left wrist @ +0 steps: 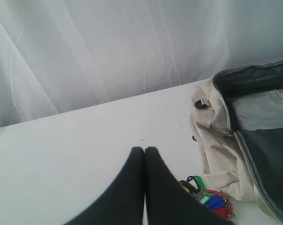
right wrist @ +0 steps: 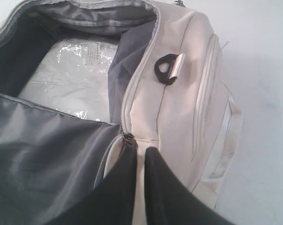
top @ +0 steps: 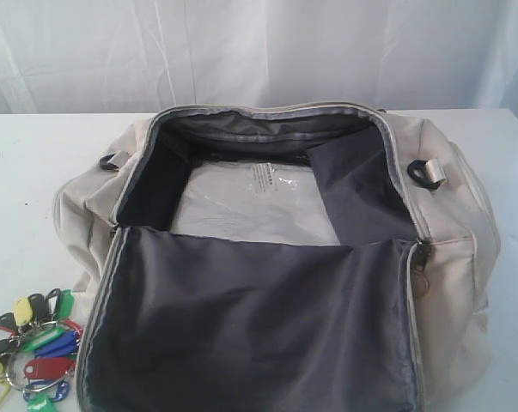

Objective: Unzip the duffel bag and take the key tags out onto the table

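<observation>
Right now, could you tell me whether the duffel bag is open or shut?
Open: the duffel bag has its flap folded forward, showing its dark lining inside.

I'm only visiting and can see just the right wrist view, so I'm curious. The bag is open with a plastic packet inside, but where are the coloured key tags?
Observer: They're outside the bag. The key tags lie on the table, beside the near corner of the bag, on the left of the exterior view.
Visitor: Is the other arm holding them?
Observer: No. The left fingers are pressed shut with nothing between them, and the tags lie off to one side.
Visitor: Does the bag's other end have a black ring like the one I see?
Observer: Yes, a second black ring sits there.
</observation>
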